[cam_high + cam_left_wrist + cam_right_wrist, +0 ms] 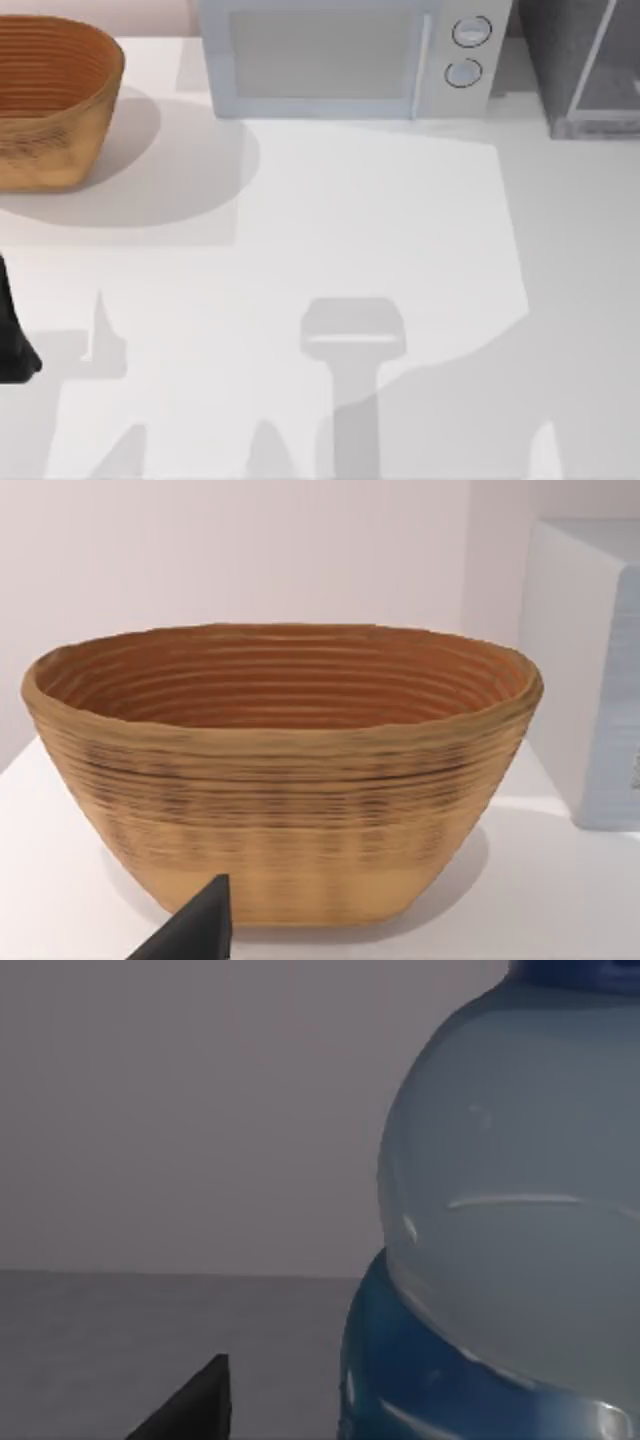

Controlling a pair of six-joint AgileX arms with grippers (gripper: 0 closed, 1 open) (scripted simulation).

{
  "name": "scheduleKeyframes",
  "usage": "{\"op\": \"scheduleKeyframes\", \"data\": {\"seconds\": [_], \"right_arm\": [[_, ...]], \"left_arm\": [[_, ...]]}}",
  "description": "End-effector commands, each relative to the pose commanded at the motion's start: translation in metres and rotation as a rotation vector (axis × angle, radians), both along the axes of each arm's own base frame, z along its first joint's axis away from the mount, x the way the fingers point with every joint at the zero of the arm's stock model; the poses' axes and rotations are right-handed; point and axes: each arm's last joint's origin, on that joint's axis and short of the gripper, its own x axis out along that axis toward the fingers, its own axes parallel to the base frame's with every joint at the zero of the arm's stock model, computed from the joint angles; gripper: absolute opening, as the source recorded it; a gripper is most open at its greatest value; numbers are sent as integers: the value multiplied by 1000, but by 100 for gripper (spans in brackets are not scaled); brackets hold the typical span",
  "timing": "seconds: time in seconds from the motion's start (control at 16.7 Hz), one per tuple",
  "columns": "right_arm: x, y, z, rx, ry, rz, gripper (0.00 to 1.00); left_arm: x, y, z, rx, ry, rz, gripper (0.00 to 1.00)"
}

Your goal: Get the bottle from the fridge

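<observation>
Fridge (585, 70) stands at the table's far right, beside the microwave (345, 55); the right wrist view looks into a dim grey space, likely its interior. Bottle (510, 1230) looms close ahead there, presumably lined up for grasping; basket (280, 770) faces the idle left arm (12, 335); I cannot tell either gripper's finger state.

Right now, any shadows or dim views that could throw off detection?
Top view: wide soft shadows lie on the table, one beside the basket, arm-shaped ones along the near edge. Left wrist view: evenly lit, slight shadow under the basket. Right wrist view: dim and grey, the bottle close up with faint highlights.
</observation>
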Motion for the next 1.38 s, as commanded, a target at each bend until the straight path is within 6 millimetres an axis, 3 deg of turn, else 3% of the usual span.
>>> {"op": "scheduleKeyframes", "data": {"seconds": [0.78,1.38], "right_arm": [[0,0,0,0,0,0,2],[0,-2,2,1,-2,-3,0]], "left_arm": [[0,0,0,0,0,0,100],[0,0,0,0,0,0,100]]}}
